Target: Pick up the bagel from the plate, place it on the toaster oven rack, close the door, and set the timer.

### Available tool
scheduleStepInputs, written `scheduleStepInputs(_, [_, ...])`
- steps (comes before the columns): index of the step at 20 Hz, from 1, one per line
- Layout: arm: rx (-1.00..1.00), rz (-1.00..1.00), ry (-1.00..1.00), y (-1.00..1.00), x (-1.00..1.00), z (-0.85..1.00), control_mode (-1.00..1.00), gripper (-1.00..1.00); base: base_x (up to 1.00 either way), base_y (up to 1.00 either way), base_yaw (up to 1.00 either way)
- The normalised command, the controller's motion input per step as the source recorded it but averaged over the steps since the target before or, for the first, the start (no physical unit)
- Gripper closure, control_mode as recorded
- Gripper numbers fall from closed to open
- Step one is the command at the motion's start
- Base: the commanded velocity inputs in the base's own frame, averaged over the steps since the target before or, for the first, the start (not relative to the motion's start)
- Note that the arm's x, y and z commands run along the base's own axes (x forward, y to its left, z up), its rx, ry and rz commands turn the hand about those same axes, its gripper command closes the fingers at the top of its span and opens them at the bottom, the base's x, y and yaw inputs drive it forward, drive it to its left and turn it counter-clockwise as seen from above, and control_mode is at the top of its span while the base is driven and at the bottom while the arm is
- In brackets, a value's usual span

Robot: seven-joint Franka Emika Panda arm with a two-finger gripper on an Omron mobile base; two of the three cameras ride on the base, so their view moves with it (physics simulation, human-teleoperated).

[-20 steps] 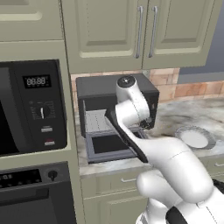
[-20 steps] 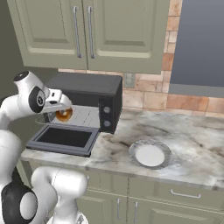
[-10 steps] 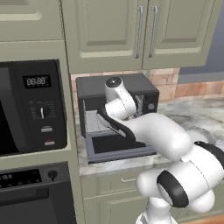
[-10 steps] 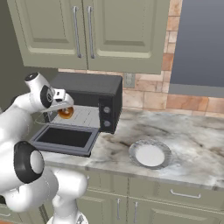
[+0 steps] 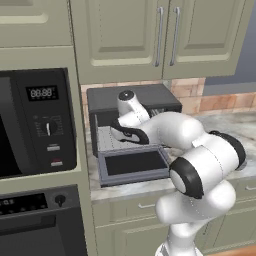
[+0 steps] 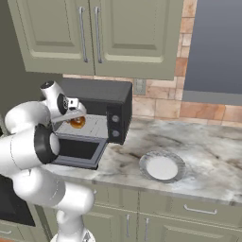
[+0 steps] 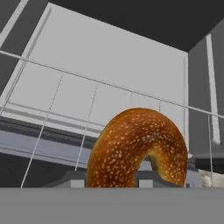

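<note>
While narrowly parted, gripper (image 6: 75, 119) clamps bagel (image 7: 138, 148) above rack (image 7: 65, 100)

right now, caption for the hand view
End effector holding the bagel at the toaster oven's open mouth, above the rack.

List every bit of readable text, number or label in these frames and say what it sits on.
"88:88": digital display on the built-in microwave, left base view.
Small markings beside the toaster oven knobs: too small to read.
Markings around the lower oven's dial: too blurred to read.
No other text is legible.
</note>
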Motion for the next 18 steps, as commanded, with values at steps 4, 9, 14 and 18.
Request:
scheduleStepInputs(4, [0.0, 0.02, 0.02, 0.02, 0.13, -0.33, -1.0, 1.0, 0.0, 0.0, 0.0])
scheduleStepInputs(9, [0.0, 0.01, 0.0, 0.03, 0.0, -0.1, -1.0, -1.0, 0.0, 0.0, 0.0])
scheduleStepInputs(14, [0.0, 0.0, 0.0, 0.04, -0.36, 0.43, -1.0, -1.0, 0.0, 0.0, 0.0])
scheduleStepInputs(18, [0.0, 0.0, -0.02, 0.05, -0.76, 0.78, -1.0, -1.0, 0.0, 0.0, 0.0])
